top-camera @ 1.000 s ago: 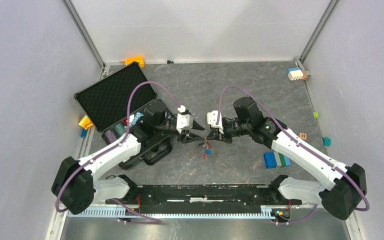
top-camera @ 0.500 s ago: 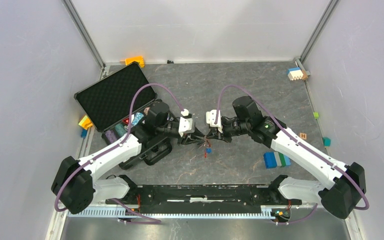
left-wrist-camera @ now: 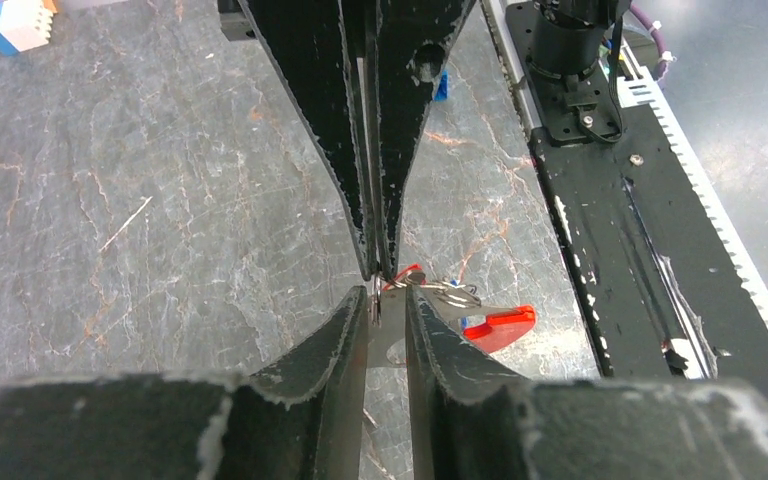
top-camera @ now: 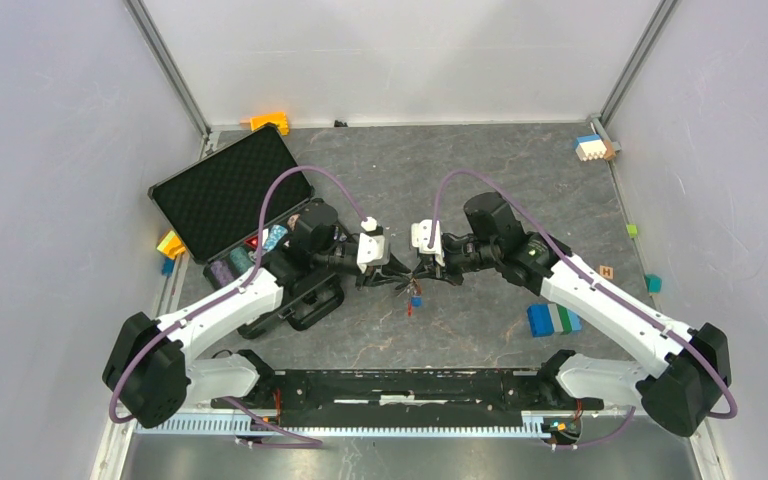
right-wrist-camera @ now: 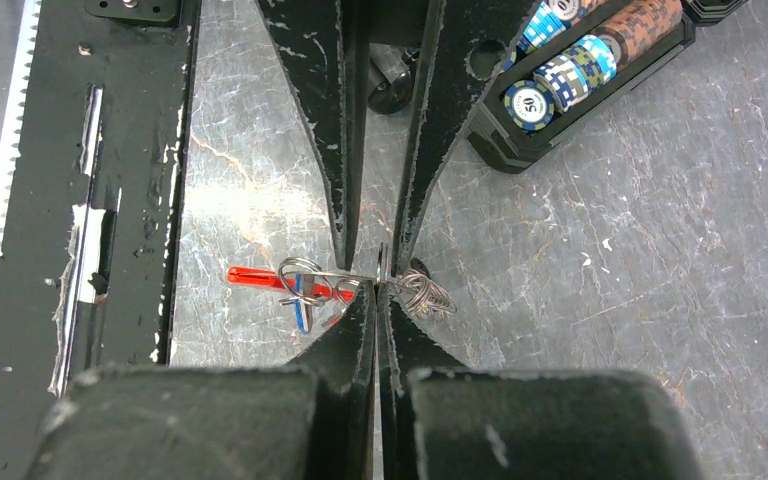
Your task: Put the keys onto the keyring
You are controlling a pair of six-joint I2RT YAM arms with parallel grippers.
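Plainly, everything hangs on one tiny pinch. The right jaws point(right-wrist-camera: 378, 290) are pressed together on a thin wire of the keyring point(right-wrist-camera: 426, 296). Its chain coil bunches on one side of those tips. A wire loop point(right-wrist-camera: 304, 270), the blue-headed key point(right-wrist-camera: 302, 308) and a long red piece point(right-wrist-camera: 256, 275), likely the clip, hang on the other side, over the bench point(right-wrist-camera: 580, 250). A red fleck point(right-wrist-camera: 340, 293) tight against the tips may be the other key's head; I cannot tell.

The left jaws point(left-wrist-camera: 384, 300) meet the right pair tip to tip. They are narrowly spread, with a thin upright metal edge standing in their gap. Whether that edge is a key's blade or part of the ring is too small to tell.

The hazards all come from how little metal is held.
- If the left jaws close off-centre, the thin edge will likely twist flat or squirt out sideways.
- The two sets of tips are almost touching, so any forward creep could knock them together and jar the wire loose.
- Pulling apart too firmly could drag the wire out of the right pinch and drop the whole bundle.
- The hanging key and red piece could swing and snag the loop.
- Both wrist views are crowded by fingers, so a misalignment could go unnoticed.
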